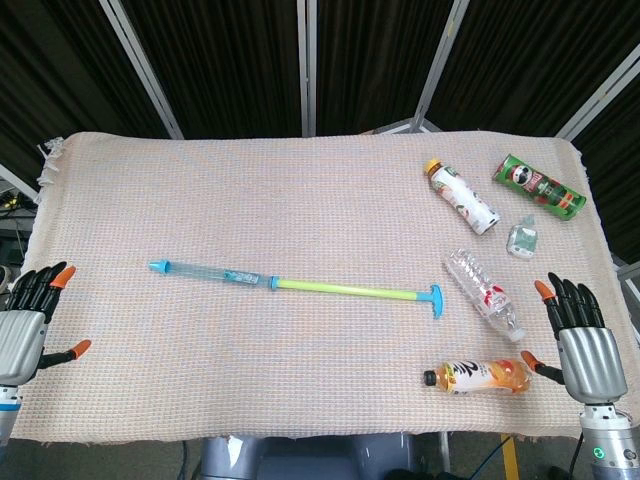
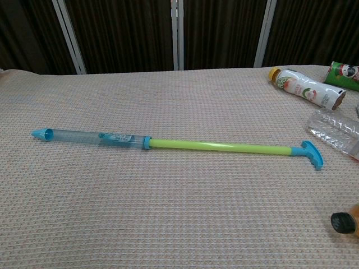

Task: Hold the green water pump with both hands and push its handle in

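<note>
The water pump (image 1: 290, 285) lies flat across the middle of the cloth, with a clear blue barrel (image 1: 210, 272) on the left and a green rod (image 1: 345, 290) pulled far out to a blue T-handle (image 1: 436, 298) on the right. The chest view shows the pump (image 2: 168, 143) with its handle (image 2: 312, 154) at the right. My left hand (image 1: 25, 325) hovers at the table's left edge, fingers spread, holding nothing. My right hand (image 1: 580, 335) stands at the right edge, fingers apart and empty. Neither hand touches the pump or appears in the chest view.
A clear crushed bottle (image 1: 484, 293) lies just right of the handle. An orange drink bottle (image 1: 478, 377) lies near my right hand. Farther back sit a white bottle with a yellow cap (image 1: 462, 196), a green can (image 1: 538, 185) and a small clear item (image 1: 521, 238).
</note>
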